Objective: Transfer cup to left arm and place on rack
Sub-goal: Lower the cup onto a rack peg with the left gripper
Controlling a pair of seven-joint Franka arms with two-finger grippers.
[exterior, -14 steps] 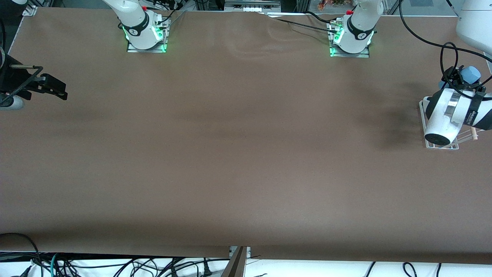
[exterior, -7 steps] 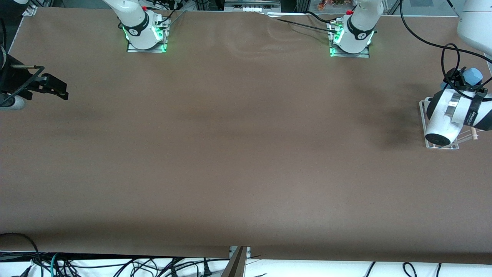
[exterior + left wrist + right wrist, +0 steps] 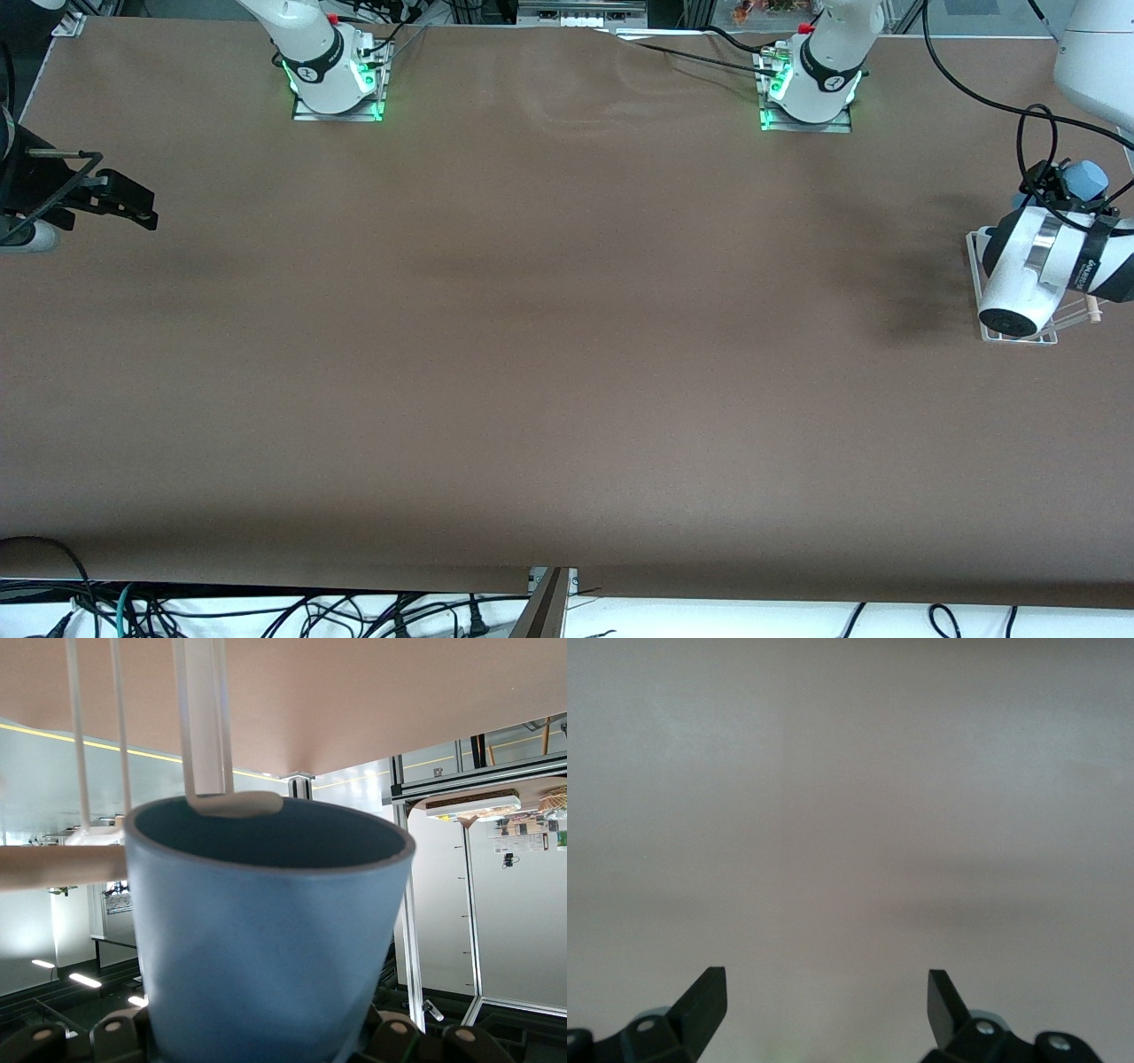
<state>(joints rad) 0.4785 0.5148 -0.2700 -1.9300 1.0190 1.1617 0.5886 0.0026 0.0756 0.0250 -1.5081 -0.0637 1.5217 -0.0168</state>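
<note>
Handover: done, by my reading; cup sits in my left tool, clamped round its lower body, none of it in my right

Cup position: held up over the rack at the left arm's end of the surface; in the left wrist view its rim meets a white rack peg

Remaining: seat cup on rack, release, withdraw

Right tool: spread wide, empty, waiting over its own end of the surface

Change from earlier frames: cup and left tool slightly lowered; right tool barely altered
</note>
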